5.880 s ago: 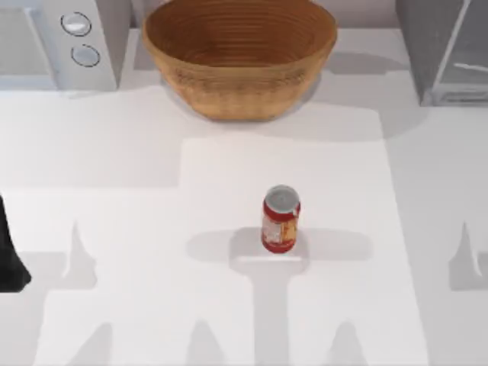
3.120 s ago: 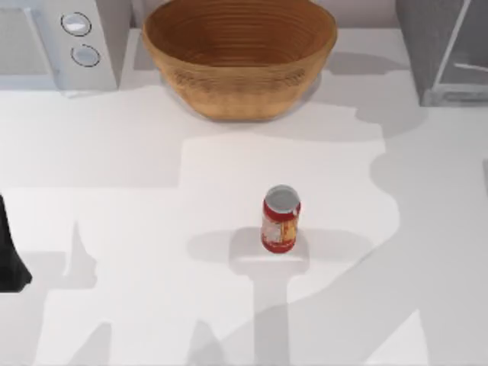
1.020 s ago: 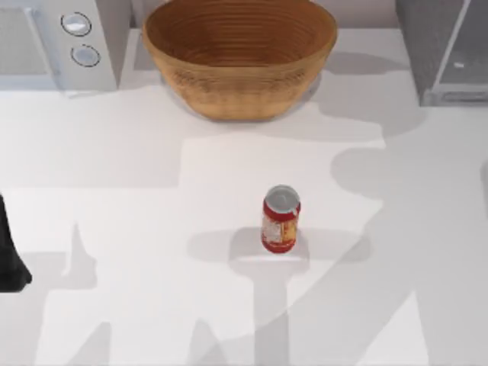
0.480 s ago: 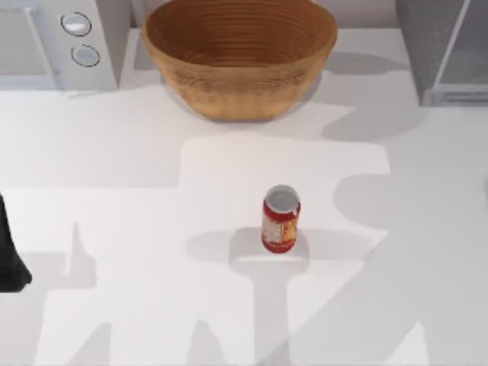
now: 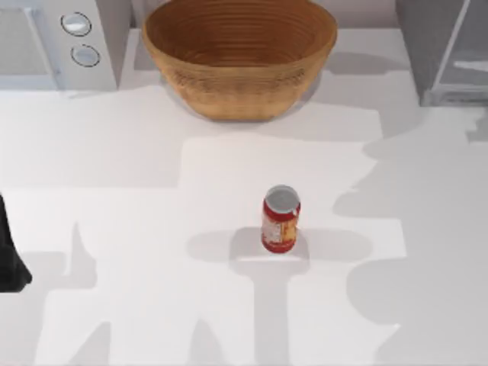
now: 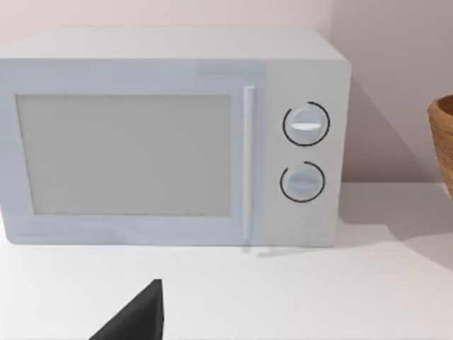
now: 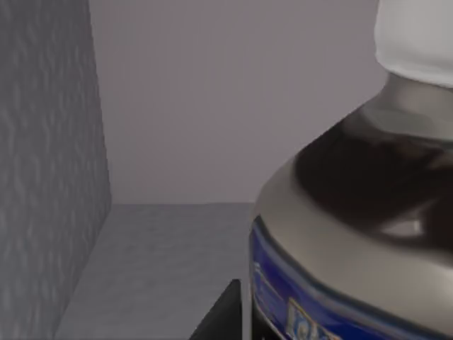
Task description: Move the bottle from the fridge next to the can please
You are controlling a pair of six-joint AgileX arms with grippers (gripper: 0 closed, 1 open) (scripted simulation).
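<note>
Your right gripper's finger (image 7: 219, 315) is just beside the bottle (image 7: 354, 234) inside the fridge (image 7: 42, 177); whether it is open or closed, you cannot tell. Centre the fingers around the body below the white cap before closing, then draw it straight out toward the can (image 5: 280, 219), keeping it upright; your left arm (image 5: 9, 255) sits parked at the table's left edge

red can (image 5: 280, 221) with silver top, tan ribbed basket (image 5: 239, 55), white microwave (image 6: 173, 138), grey fridge (image 5: 445, 50)
</note>
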